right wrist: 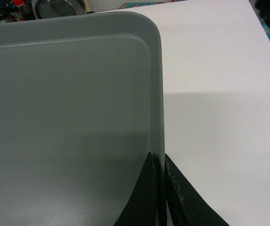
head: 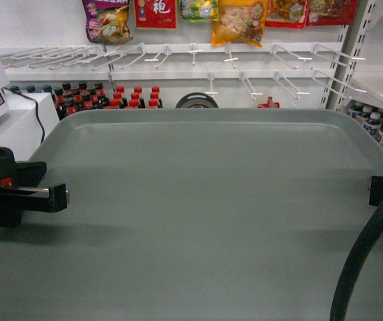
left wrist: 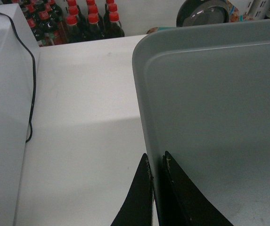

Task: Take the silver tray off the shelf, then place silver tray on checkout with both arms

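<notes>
- silver tray [head: 204, 200] lies flat over the checkout [left wrist: 83, 117], long axis left-right.
- left gripper [left wrist: 156, 162] clamps its left rim; right gripper [right wrist: 162, 162] clamps its right rim.
- bare white tabletop beyond both side edges; bottles [head: 104, 97] at far left.

I see a plain white flat-topped table [left wrist: 83, 108] filling the left and centre of the left wrist frame and the right side of the right wrist frame. A large matte grey-silver rectangular tray with rounded corners and a low rim [head: 204, 200] covers it; I cannot tell whether it touches. At far left a white box [left wrist: 0, 94] stands, a thin black cable [left wrist: 31, 80] trailing down beside it.
</notes>
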Controlling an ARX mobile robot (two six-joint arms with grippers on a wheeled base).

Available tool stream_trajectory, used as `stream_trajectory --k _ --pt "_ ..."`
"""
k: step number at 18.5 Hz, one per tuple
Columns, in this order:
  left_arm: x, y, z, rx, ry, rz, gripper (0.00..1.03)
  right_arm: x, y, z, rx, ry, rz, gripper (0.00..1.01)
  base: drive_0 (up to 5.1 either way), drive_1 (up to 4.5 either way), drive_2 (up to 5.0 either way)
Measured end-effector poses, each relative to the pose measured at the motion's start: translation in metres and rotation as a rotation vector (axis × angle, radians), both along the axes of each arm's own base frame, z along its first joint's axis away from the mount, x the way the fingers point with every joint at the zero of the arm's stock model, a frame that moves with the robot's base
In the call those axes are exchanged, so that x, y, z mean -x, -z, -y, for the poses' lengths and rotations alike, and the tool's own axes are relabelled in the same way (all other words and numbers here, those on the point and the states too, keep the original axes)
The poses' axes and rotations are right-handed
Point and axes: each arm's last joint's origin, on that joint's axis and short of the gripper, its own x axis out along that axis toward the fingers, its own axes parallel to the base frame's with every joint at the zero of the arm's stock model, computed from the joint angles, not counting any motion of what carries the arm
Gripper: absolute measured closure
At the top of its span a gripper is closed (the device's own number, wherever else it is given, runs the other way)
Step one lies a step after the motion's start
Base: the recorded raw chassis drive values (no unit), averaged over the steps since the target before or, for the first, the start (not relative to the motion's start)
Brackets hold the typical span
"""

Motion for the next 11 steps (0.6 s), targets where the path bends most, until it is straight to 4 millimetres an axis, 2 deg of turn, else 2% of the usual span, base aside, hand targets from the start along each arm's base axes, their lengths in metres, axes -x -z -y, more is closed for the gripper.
stream_trajectory --k 11 --pt "0.0000 0.0000 0.0000 0.000 0.000 0.000 0.99 0.0000 0.0001 0.0000 0.000 0.000 -0.001 0.99 0.0 0.09 -0.1"
